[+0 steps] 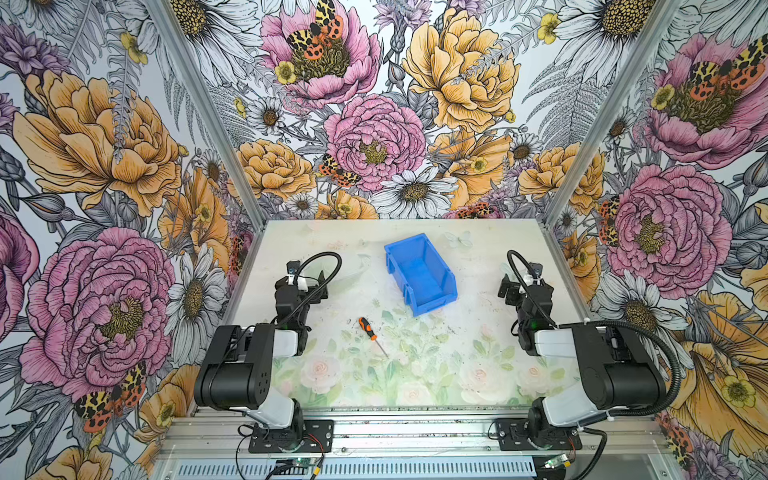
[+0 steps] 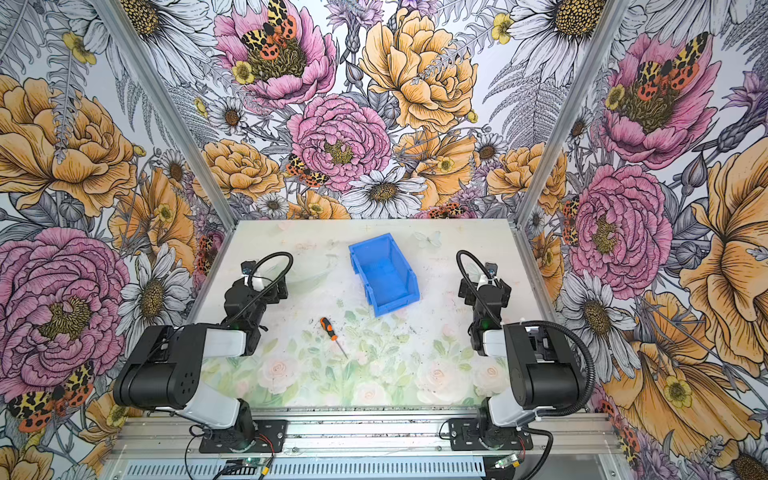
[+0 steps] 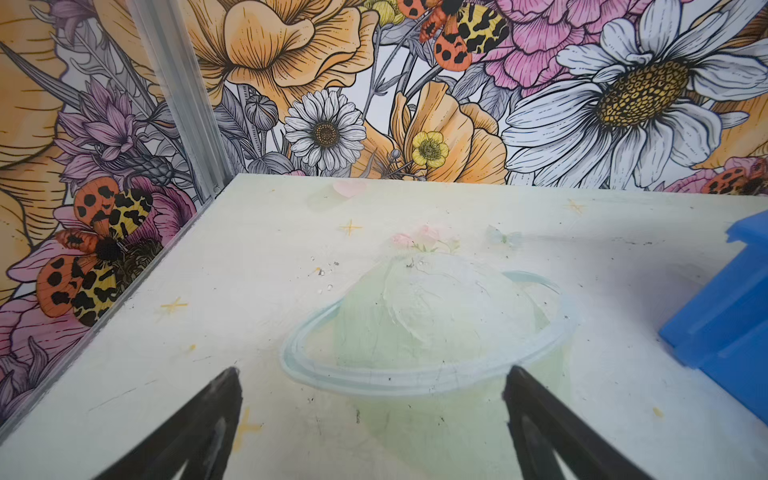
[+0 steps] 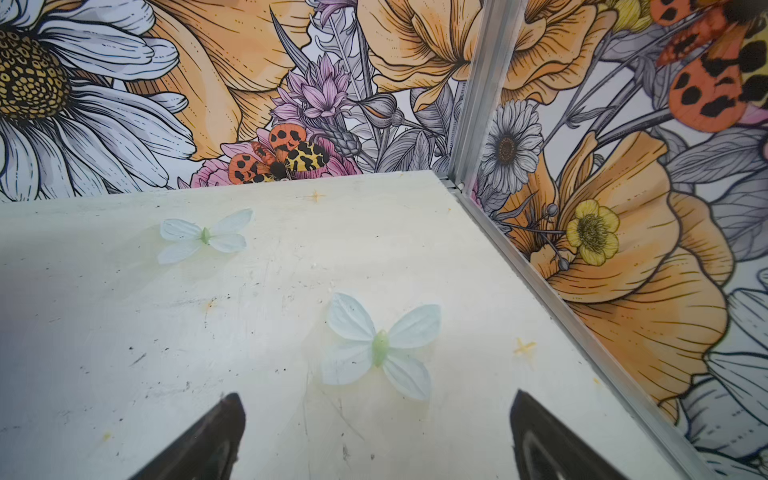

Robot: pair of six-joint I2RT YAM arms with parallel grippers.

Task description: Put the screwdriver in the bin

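Now | screwdriver flat on table, mid, handle end nearer bin, near its front lip, not touching | L gripper jaws spread, empty | R gripper jaws spread, empty, well apart from both

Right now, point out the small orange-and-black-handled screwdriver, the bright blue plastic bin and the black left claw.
screwdriver (image 1: pixel 370 331): in a top view, on its lower handle.
bin (image 1: pixel 419 272): in a top view, on its bare floor.
left claw (image 3: pixel 374 370): left wrist view, midway between its fingertips.
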